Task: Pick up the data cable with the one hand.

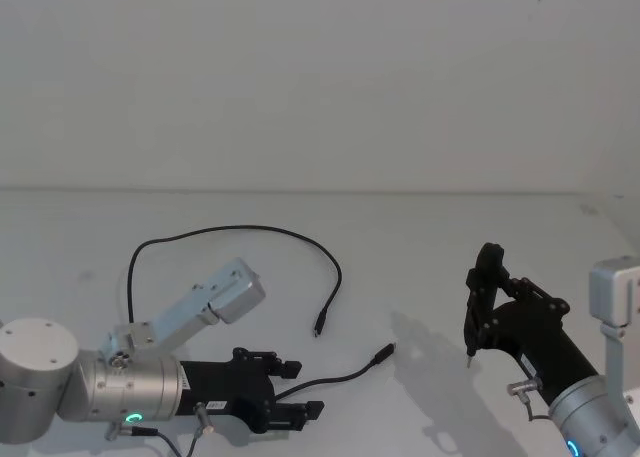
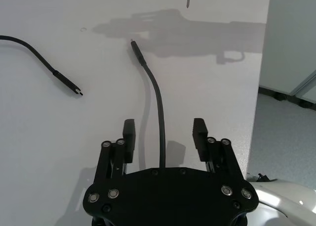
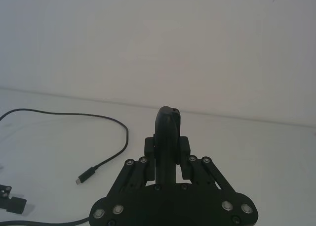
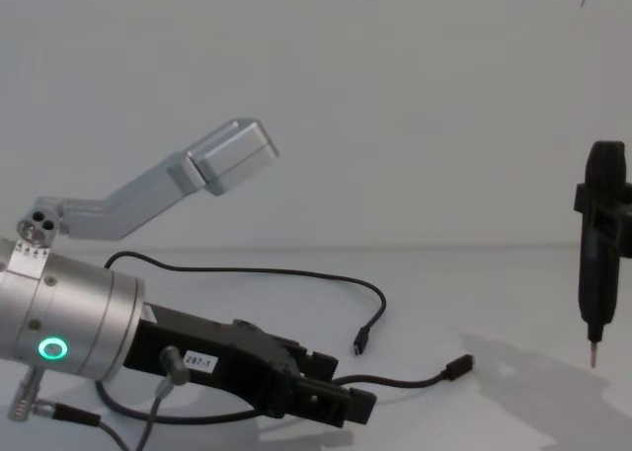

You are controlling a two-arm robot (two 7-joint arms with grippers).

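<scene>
Left gripper (image 2: 164,128) low over table (image 2: 59,152), fingers (image 2: 129,133) spread, cable (image 2: 159,100) running between them, ungripped. Right gripper (image 3: 168,115) clenched, level, well to the right.

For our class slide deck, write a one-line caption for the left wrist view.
Open left tool straddles the data cable lying on the white table, one plug pointing ahead.

The data cable (image 1: 250,227) lies looped on the desk (image 1: 420,237). One end runs between the fingers (image 2: 199,132) of the left hand (image 1: 303,388), at the near left. The right hand (image 1: 485,287) stands apart, on the right.
</scene>
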